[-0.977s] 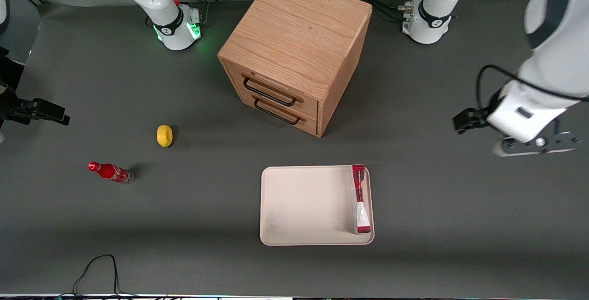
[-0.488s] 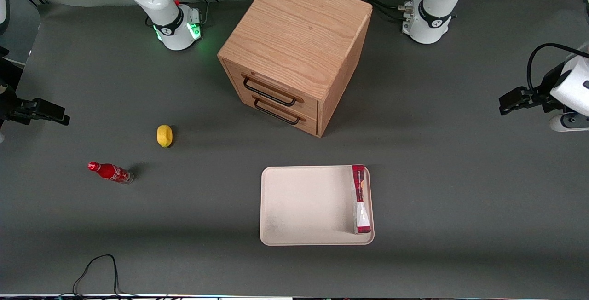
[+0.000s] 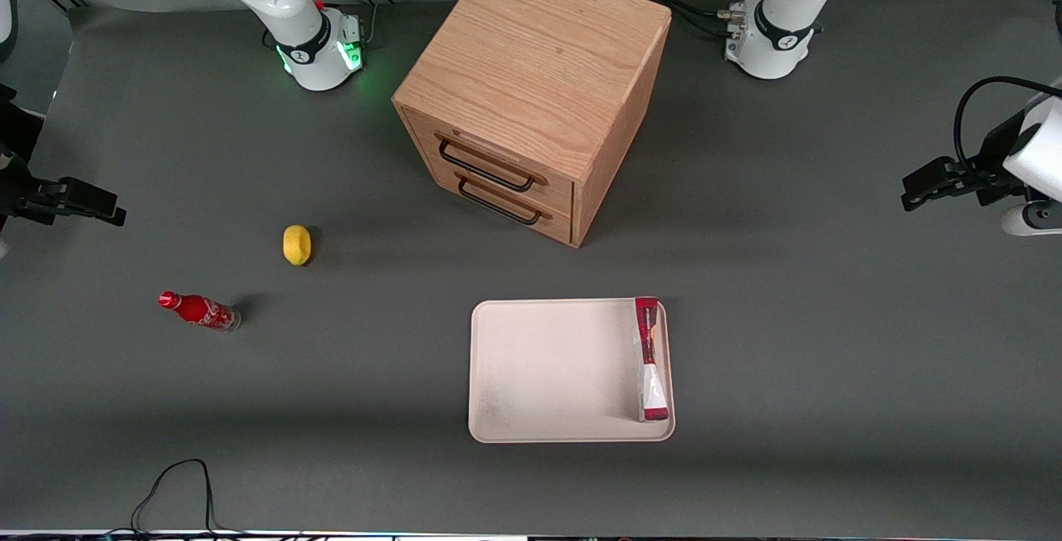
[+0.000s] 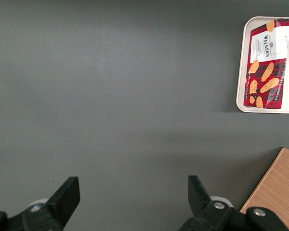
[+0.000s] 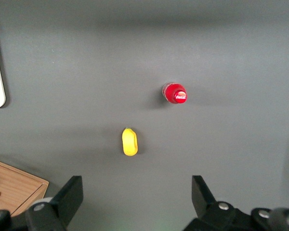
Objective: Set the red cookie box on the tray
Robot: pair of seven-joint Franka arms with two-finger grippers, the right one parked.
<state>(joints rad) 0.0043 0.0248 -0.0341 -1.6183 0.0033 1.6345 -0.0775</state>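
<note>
The red cookie box point(image 3: 650, 358) lies flat in the cream-beige tray point(image 3: 548, 371), along the tray's short side nearest the working arm's end of the table. The left wrist view shows the same box point(image 4: 267, 65), with cookie pictures and a white section, inside the tray's rim point(image 4: 241, 86). My left gripper point(image 3: 1031, 220) hangs high over bare table toward the working arm's end, well apart from the tray. Seen from the wrist, the gripper point(image 4: 132, 190) is open with only grey table between its fingers.
A wooden drawer cabinet point(image 3: 531, 93) with two shut drawers stands farther from the front camera than the tray. A yellow lemon point(image 3: 296, 244) and a small red soda bottle point(image 3: 199, 310) lie toward the parked arm's end. A black cable point(image 3: 174, 483) loops at the near table edge.
My left arm has pulled away from the tray toward the working arm's end of the table and farther from the front camera. The cookie box has stayed in the tray.
</note>
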